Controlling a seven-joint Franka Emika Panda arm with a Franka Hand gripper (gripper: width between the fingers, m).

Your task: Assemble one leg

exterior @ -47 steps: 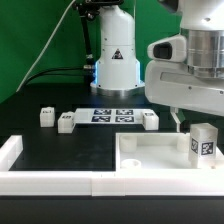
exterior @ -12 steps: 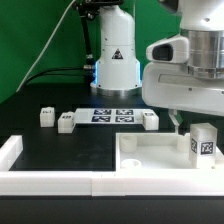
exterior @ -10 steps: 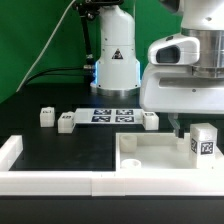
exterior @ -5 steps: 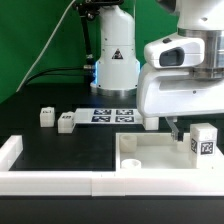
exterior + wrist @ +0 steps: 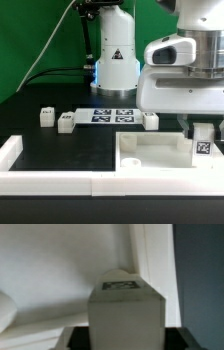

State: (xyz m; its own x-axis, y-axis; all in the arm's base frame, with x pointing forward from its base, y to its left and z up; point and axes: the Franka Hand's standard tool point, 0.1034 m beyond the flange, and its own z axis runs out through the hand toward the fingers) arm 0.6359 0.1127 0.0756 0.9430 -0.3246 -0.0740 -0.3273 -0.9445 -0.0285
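Note:
The leg (image 5: 203, 144), a small white block with a black-and-white tag, stands upright in the corner of the large white square piece (image 5: 150, 160) at the exterior view's right. My gripper (image 5: 203, 130) has closed on it. In the wrist view the leg (image 5: 125, 303) fills the space between my gripper's (image 5: 125, 339) black fingers (image 5: 80, 337), which press against both of its sides. Three more legs (image 5: 46, 117), (image 5: 67, 122), (image 5: 150, 121) lie on the black table further back.
The marker board (image 5: 112, 115) lies in front of the robot base (image 5: 112, 60). A white raised fence (image 5: 40, 182) runs along the front edge and up the exterior view's left. The large arm housing hides the space behind the held leg.
My gripper closed on the upright leg, which now sits between the fingers. The other legs have not moved.

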